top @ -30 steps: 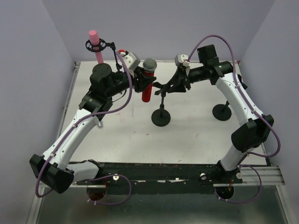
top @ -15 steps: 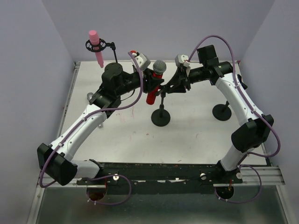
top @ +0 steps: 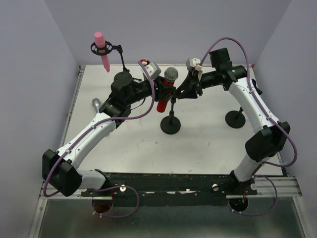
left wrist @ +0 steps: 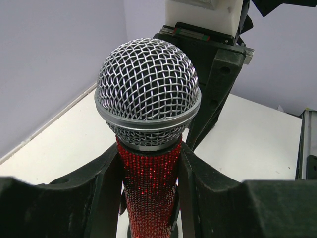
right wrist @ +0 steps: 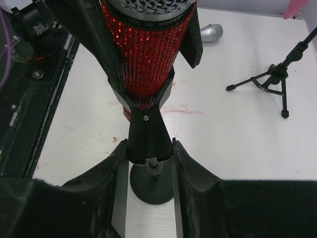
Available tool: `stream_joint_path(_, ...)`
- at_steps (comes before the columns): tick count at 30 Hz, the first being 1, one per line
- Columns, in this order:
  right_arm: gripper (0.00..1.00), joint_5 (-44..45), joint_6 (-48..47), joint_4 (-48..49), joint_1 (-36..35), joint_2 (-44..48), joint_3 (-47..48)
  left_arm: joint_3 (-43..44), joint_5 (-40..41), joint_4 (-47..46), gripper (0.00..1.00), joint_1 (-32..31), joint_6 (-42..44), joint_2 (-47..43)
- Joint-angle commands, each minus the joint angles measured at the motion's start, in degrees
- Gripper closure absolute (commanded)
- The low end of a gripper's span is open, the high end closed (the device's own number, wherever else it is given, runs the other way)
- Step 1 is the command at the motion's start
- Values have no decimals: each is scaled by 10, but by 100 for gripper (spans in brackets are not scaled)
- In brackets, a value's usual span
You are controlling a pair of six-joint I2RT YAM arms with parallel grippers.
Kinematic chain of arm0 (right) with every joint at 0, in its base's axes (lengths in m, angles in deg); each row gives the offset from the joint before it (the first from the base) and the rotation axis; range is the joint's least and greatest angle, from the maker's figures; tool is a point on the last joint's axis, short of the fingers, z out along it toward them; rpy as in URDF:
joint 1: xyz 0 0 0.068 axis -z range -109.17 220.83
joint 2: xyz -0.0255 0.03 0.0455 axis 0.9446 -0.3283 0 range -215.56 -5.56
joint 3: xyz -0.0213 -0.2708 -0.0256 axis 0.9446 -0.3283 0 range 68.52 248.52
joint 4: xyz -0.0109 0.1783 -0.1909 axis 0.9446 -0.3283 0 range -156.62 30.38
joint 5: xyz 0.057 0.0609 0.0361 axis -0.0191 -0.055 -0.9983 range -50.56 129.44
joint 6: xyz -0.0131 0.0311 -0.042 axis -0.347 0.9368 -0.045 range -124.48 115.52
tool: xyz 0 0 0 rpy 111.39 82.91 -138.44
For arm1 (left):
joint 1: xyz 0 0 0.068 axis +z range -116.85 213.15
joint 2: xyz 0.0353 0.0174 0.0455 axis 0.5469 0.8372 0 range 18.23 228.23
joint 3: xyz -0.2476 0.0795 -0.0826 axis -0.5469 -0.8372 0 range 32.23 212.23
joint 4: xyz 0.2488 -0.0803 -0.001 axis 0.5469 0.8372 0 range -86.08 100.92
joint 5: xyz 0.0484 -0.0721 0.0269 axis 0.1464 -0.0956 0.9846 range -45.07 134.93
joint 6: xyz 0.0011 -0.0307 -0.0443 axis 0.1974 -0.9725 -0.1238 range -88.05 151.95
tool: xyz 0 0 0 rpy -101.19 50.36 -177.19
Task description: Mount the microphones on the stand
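The red microphone (top: 164, 94) with a silver mesh head stands upright in my left gripper (top: 161, 92), which is shut on its glittery body (left wrist: 148, 188). Its middle sits in the black clip (right wrist: 147, 130) of the centre stand (top: 170, 125). My right gripper (top: 181, 91) is shut on that clip, its fingers (right wrist: 117, 178) on both sides. The pink microphone (top: 101, 49) hangs in a tripod stand's mount at the back left. The silver-grey microphone (top: 96, 104) lies on the table by my left arm; it also shows in the right wrist view (right wrist: 210, 32).
A second round stand base (top: 235, 119) stands at the right under my right arm. The pink microphone's tripod legs (right wrist: 276, 82) spread at the back left. The white table (top: 208, 144) has raised edges and walls on three sides.
My left arm has swung right, carrying the red microphone over to the centre stand's clip. The silver-grey microphone has come into view behind it. My right gripper has stayed on the clip.
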Motion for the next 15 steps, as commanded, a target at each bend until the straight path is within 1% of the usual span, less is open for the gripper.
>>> stream_joint_path(1,86,-36,8,-20,-6,5,-13,-14,8,-50,100,-4,0,7)
stream_joint_path(3,81,-38,9,-20,-6,5,-16,-14,8,-51,100,-4,-1,7)
stream_joint_path(4,75,-39,11,-20,-6,5,-16,-14,9,-51,100,-4,0,7)
stream_joint_path(5,67,-41,12,-16,-6,8,-18,-14,8,-51,100,-5,0,7)
stream_joint_path(6,55,-42,17,-13,-6,10,-21,-13,7,-49,100,-4,2,6)
stream_joint_path(8,41,-43,26,-5,-6,13,-27,-12,6,-47,100,-5,3,5)
stream_joint_path(9,37,-43,28,-3,-6,16,-28,-12,5,-47,100,-4,3,4)
stream_joint_path(12,17,-41,37,6,-6,23,-37,-11,2,-46,100,-4,2,5)
stream_joint_path(14,9,-38,47,19,-6,30,-45,-11,2,-46,100,-5,-1,5)
stream_joint_path(15,3,-35,54,26,-6,34,-52,-11,3,-46,99,-4,-4,5)
